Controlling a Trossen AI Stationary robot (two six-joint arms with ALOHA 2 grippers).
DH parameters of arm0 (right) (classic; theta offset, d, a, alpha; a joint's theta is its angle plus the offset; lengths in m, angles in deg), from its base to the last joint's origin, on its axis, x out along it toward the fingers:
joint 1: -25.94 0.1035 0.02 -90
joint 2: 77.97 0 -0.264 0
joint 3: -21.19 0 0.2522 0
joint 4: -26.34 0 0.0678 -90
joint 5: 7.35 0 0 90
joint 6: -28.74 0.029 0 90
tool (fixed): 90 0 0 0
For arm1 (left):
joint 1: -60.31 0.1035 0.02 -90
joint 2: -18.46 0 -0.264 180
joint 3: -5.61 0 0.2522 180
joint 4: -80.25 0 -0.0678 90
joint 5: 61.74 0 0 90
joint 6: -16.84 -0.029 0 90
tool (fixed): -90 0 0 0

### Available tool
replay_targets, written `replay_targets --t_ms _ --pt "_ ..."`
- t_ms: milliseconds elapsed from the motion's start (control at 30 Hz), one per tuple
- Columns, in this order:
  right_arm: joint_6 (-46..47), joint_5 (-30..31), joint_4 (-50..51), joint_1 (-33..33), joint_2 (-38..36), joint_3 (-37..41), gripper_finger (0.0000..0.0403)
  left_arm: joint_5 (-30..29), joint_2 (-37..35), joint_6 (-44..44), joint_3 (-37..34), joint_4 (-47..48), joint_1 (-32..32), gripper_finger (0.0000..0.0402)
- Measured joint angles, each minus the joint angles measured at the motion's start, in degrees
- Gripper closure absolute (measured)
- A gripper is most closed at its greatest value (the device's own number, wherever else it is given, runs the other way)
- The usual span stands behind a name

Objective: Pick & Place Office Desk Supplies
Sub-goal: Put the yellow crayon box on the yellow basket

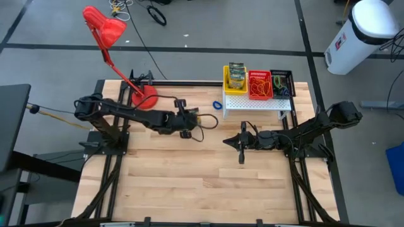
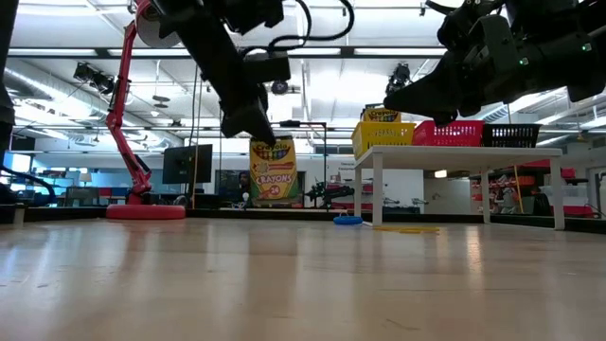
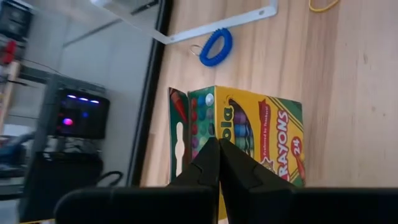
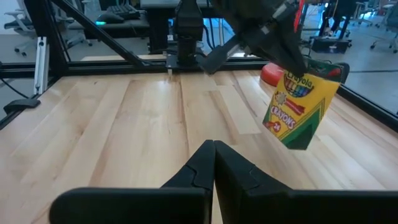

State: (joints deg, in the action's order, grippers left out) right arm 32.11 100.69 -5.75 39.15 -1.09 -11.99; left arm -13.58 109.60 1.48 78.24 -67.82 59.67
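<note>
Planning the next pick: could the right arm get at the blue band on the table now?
Probably yes: the blue band lies in the open beside the white shelf, and the right gripper is shut and empty.

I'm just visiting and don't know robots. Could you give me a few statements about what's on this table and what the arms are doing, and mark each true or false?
1. The left gripper holds a crayon box clear of the table. True.
2. The right gripper grips a rubber band. False: it is shut on nothing, hovering over bare wood.
3. Three baskets, yellow, red and black, sit side by side on a white shelf. True.
4. The yellow basket is empty. False: it holds a crayon box.
5. A blue loop lies on the table beside the shelf. True.
</note>
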Motion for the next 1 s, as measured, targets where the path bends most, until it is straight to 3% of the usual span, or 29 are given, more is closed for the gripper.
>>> replay_targets --t_ms 233,333,800,1000 --pt "8.9 1.4 2.3 -1.2 0.0 0.0 0.0387 -4.9 0.0 0.2 0.0 -0.8 -4.5 0.0398" --pt "12.8 1.5 4.6 -2.6 0.2 -1.0 0.0369 -6.3 0.0 -0.3 0.0 -3.4 -6.1 0.0398" --pt "14.1 3.0 -8.0 -6.8 18.5 -9.5 0.0176 -7.7 0.1 -3.7 0.0 -9.7 -12.9 0.0398" --pt "11.1 5.1 -8.0 -7.0 21.1 -13.1 0.012 -7.8 0.1 -3.6 0.0 -9.9 -14.5 0.0398"
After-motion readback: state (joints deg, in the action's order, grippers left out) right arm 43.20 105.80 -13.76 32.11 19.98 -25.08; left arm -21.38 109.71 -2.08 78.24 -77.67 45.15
